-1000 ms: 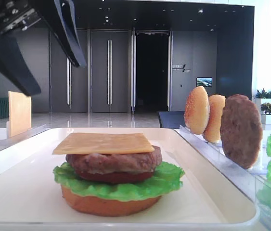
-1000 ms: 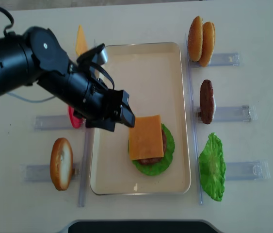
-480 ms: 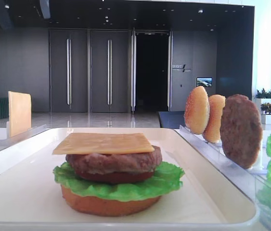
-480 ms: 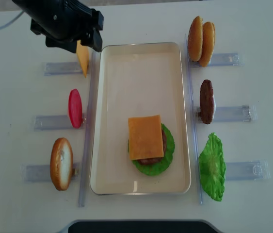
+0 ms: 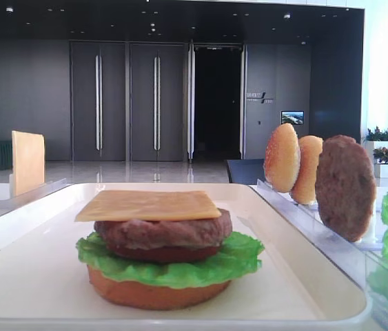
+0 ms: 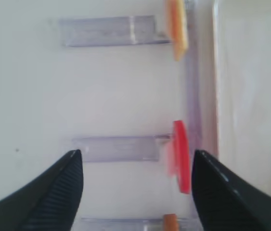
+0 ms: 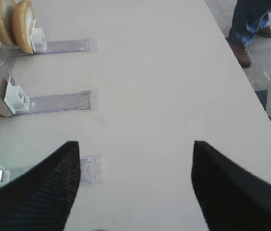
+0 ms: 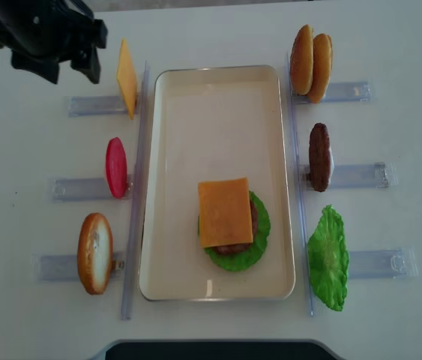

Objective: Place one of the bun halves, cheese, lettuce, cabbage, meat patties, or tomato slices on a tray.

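Left pincer [image 8: 67,69] wide open, empty; cheese [image 8: 225,212] flat, square, yellow-orange atop stack on tray [image 8: 196,112].

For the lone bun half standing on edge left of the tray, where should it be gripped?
Grip the bun half across its thin width, one flat face to each side, coming from above. It stands upright in a clear rack, so its top edge is exposed and nothing crowds it.

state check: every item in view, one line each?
cheese: flat on top of the stack
patty: in stack, under cheese
lettuce: in stack, under patty
tray: holds the stack
spare cheese: upright in rack
tomato: upright in rack
left hand: open, empty, off the tray
right hand: open, empty
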`<state>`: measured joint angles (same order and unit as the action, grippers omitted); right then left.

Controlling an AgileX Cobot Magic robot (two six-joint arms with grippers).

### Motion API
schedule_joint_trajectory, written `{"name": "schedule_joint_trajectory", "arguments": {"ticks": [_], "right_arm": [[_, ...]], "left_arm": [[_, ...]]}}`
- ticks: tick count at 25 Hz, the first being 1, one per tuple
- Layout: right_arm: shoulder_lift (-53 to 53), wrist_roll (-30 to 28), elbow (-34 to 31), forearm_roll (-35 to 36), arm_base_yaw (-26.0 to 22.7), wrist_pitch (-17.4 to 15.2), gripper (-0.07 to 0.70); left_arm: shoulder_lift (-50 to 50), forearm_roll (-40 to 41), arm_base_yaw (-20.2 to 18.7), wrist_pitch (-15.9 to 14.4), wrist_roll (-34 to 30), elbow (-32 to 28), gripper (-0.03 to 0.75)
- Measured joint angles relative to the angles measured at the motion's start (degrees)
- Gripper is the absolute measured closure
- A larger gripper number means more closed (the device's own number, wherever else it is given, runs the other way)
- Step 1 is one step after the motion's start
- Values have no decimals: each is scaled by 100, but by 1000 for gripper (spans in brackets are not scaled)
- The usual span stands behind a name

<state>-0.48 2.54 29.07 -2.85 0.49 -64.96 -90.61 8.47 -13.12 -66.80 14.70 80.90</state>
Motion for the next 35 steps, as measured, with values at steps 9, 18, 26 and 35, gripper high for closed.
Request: {"name": "schedule_joint_trajectory", "arguments": {"ticks": [9, 18, 26, 35], "right_arm": [[0, 0, 0, 0, 0, 0, 162], [0, 0, 0, 0, 0, 0, 162], [0, 0, 0, 0, 0, 0, 162], [0, 0, 0, 0, 0, 0, 162]], "left_arm": [[0, -190, 1528, -306, -1052, 42, 179], [0, -276, 1847, -344, -1470, 59, 179], [685, -289, 1827, -369, -1610, 59, 179], [2561, -476, 1680, -439, -1824, -126, 179]]}}
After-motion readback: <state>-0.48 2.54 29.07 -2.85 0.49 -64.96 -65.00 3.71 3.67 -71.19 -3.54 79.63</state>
